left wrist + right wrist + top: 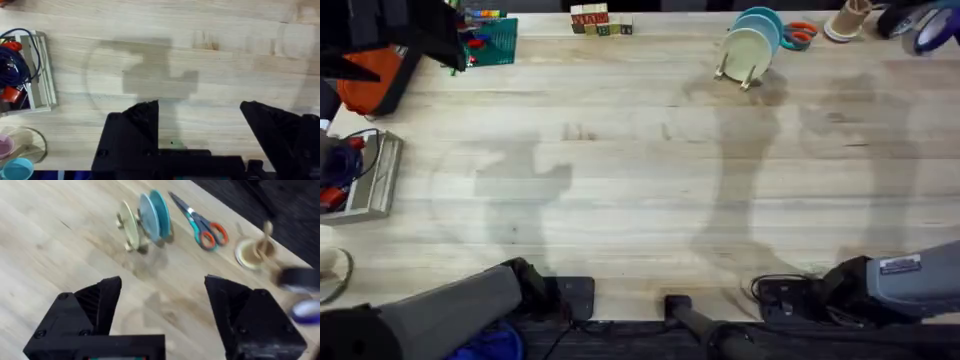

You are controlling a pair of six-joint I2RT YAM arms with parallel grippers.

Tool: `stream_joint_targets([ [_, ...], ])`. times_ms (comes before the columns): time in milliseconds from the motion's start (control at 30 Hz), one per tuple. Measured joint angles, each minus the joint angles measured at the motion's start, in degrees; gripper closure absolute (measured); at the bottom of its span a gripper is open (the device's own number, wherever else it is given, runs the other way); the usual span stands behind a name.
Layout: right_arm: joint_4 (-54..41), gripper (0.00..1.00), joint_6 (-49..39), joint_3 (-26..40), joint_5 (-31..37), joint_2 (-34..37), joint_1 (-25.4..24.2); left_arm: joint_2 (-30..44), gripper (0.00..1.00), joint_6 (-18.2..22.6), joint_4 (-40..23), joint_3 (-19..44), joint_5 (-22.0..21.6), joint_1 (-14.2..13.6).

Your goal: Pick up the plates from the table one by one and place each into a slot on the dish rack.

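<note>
Three plates (750,42) stand on edge in the rack (737,74) at the table's (640,180) far side, right of the middle: a cream-green one in front, a pale blue one behind it and a turquoise one at the back. In the right wrist view the same plates (144,215) sit upright between the pegs of the rack (131,244), close together. Scissors (799,35) with orange and teal handles lie just beside the rack, farther right. A roll of tape (930,28) lies near the far right corner.

The right gripper (162,305) hangs above bare wood, well apart from the rack, its black fingers (100,300) spread wide with nothing between them. The left gripper (200,125) is likewise spread and empty over bare tabletop. A green baseplate (490,42) sits at the far left, and a grey tray (370,180) with cables lies along the left edge.
</note>
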Motion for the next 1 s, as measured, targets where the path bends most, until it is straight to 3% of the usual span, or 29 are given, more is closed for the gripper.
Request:
stream_joint_targets([
  [400, -4.7, 0.008, 1.7, 0.0, 13.7, -12.7, -0.8, 0.0, 0.008, 0.0, 0.0, 0.0, 0.0, 0.0],
  [600, -4.8, 0.008, 1.6, -0.4, 15.0, -18.1, -4.9, 0.0, 0.008, 0.0, 0.0, 0.0, 0.0, 0.0],
  [800, -5.0, 0.007, -0.3, -8.2, 15.1, -24.2, -8.3, 0.0, 0.007, 0.0, 0.0, 0.0, 0.0, 0.0],
  [1000, -5.1, 0.007, -0.9, -12.7, 12.9, -25.4, -8.7, 0.0, 0.007, 0.0, 0.0, 0.0, 0.0, 0.0],
])
